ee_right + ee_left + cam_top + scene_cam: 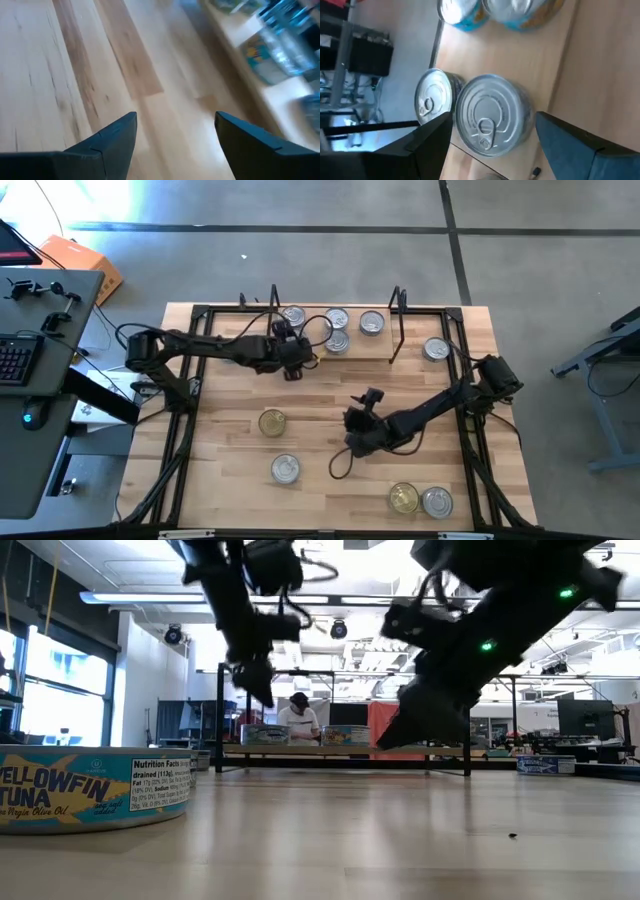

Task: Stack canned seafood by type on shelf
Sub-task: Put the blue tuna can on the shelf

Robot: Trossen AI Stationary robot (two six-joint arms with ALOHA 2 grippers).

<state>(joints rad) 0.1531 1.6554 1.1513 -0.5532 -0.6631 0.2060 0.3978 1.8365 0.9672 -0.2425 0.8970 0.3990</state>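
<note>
Silver-lidded can (492, 114) on shelf (355, 348) left end, beside another can (434, 97) | left end effector (293, 360) right above it, fingers spread, straddling it | right end effector (356, 430) open, mid-table, farther off | can axis vertical

The tabletop (230, 470) is pale wood in jointed planks, smooth with a soft satin sheen and visible grain, framed in thin matt black metal. The shelf (360, 352) is a similar light-wood board between black wire end frames. A silver-lidded can (487, 114) has a bright, glossy metal lid with pressed rings and a pull tab; the can beside it (434, 96) looks the same. A gold-lidded can (272, 421) has a duller yellow metal top. The near can (95, 788) wears a glossy printed paper label. Left end effector fingers (427, 145) look like matt dark plastic.
</note>
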